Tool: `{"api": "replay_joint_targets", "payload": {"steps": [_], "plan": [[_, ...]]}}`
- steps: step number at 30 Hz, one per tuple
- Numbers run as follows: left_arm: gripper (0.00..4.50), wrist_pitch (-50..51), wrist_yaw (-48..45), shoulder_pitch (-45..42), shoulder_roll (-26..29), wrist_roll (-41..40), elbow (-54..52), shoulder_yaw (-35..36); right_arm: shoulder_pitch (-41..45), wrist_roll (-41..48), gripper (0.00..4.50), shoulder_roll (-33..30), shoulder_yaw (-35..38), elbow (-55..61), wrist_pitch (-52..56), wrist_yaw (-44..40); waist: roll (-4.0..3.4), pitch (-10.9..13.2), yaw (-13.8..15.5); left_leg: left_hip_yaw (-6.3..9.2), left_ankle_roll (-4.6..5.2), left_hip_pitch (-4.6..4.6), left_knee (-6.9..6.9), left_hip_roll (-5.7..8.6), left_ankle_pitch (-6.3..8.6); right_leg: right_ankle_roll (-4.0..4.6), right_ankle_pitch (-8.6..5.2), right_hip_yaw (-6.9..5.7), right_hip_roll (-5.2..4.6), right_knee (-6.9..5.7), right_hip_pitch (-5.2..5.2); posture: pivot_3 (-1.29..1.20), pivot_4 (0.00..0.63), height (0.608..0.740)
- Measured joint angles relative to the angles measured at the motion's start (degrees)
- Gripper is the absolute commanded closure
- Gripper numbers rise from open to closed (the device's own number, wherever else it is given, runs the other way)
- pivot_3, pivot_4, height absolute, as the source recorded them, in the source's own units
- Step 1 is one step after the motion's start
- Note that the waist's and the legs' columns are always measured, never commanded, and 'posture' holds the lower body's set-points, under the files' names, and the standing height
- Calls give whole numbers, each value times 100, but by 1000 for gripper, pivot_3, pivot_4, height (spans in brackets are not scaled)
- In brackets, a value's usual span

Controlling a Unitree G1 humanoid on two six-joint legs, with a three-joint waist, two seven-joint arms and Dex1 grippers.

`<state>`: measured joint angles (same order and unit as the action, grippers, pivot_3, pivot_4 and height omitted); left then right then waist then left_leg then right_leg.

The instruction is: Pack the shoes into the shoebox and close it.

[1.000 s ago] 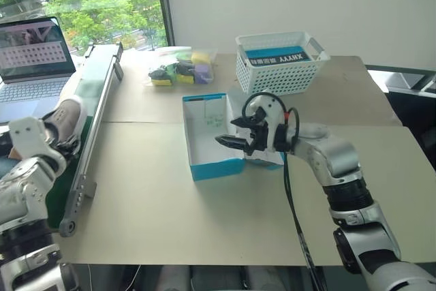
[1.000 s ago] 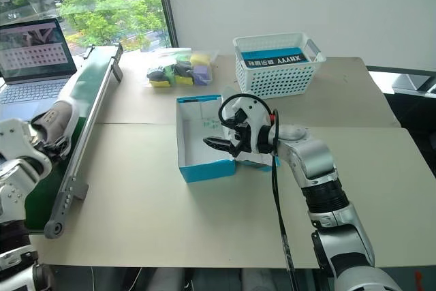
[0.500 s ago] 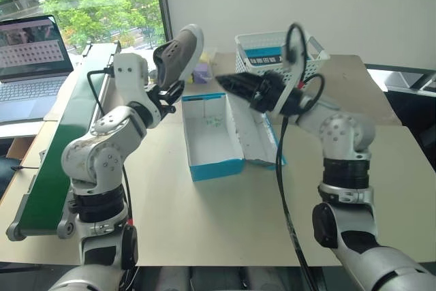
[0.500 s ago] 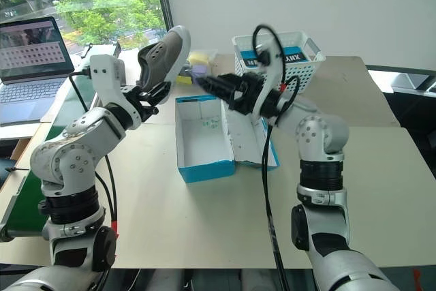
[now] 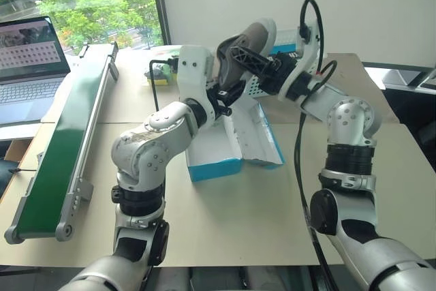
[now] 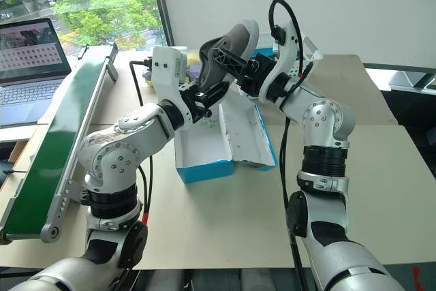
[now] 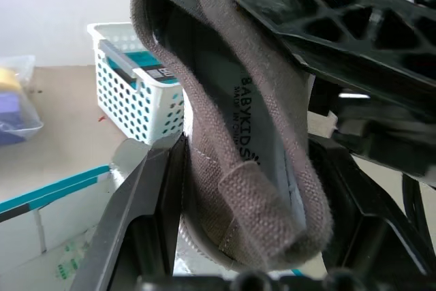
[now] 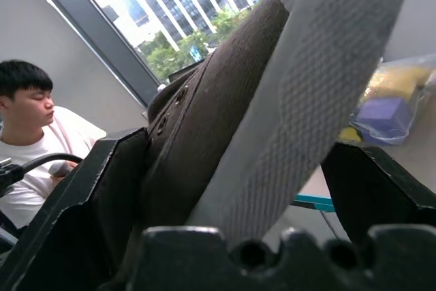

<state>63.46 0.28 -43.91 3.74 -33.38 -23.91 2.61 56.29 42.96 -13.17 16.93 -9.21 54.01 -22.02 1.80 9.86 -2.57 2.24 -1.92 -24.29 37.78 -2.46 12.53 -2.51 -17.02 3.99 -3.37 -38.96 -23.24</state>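
Shoe [image 5: 246, 49] held aloft over the open shoebox [image 5: 204, 161], mid-handover.
Left gripper [image 5: 228, 90] pinches its heel; the right gripper [image 5: 253, 59] has spread jaws straddling the upper, not visibly clamped. Long axis rises from the left jaws, toe uppermost.

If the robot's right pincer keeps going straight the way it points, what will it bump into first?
Probably the shoe. The right pincer points at it, with its open fingers either side of the shoe in the right wrist view. The left pincer holds the shoe's heel above the shoebox. Whether they already touch is unclear.
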Motion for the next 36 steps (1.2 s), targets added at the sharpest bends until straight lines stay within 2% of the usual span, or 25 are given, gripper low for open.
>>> {"api": "replay_joint_targets", "payload": {"steps": [5,6,8,9,10,12,17,21,22,27,33,36], "plan": [[2233,252,17,117,-42,-118,-130,133,10,120,2268,60,4,-24,0,128,0,0,9,0,0,-2,0,0,0,0,0,0,-1,1,0,0,150,740],[2233,376,17,156,-59,-223,-153,267,9,139,2786,88,-7,-24,1,133,0,0,10,0,0,-2,0,0,0,0,0,0,-1,1,0,0,150,740],[1456,465,10,177,-19,-279,-182,349,9,181,3130,99,-18,-24,1,140,-1,0,12,1,0,-2,0,0,0,0,0,-1,-1,1,0,0,150,740],[1246,553,-39,200,98,-340,-253,389,8,216,3551,105,-29,-25,4,146,-1,0,8,1,0,-2,0,0,0,0,0,-1,0,1,0,0,150,740],[750,738,-239,270,364,-536,-383,493,7,224,3845,85,12,-25,-10,214,-5,0,1,1,0,-1,-1,0,0,0,0,0,0,-1,0,0,150,740],[612,957,-477,418,728,-726,-442,574,8,222,4160,15,76,-25,-38,261,-6,1,6,1,0,0,0,-1,0,0,0,-1,1,2,-1,0,150,740],[612,1391,-1469,450,2608,-988,-445,778,13,192,4171,-86,31,-33,-50,278,-22,11,-39,1,-1,5,-3,-1,0,0,-1,2,6,9,-5,0,150,740],[612,913,-2353,752,4510,-574,-419,469,132,-218,4171,-281,-639,-56,288,347,-29,15,-116,0,-3,8,-16,-1,-2,0,-1,5,7,11,-8,0,150,740],[612,722,-2497,843,4797,-380,-399,354,138,-355,4171,-326,-917,-79,455,314,-29,16,-116,-1,-3,11,-19,-1,-2,0,-1,5,7,13,-7,0,150,740],[612,13,-2922,976,5041,92,-385,-229,286,-887,4171,87,-2040,-696,623,-3,-30,17,-97,-3,-4,3,-20,-2,-2,1,-2,4,7,27,-10,0,150,740],[612,-655,-2934,639,4930,659,-210,-390,796,-1604,4171,833,-2562,-2103,28,-337,-30,17,-84,-3,-4,-3,-25,-3,-2,1,-1,3,7,18,-19,0,150,740],[612,-735,-2928,572,4857,745,-208,-380,893,-1952,4171,894,-2722,-2572,-261,-554,-30,17,-62,-5,-5,-5,-28,-2,-3,1,-1,2,4,6,-19,0,150,740]]}}
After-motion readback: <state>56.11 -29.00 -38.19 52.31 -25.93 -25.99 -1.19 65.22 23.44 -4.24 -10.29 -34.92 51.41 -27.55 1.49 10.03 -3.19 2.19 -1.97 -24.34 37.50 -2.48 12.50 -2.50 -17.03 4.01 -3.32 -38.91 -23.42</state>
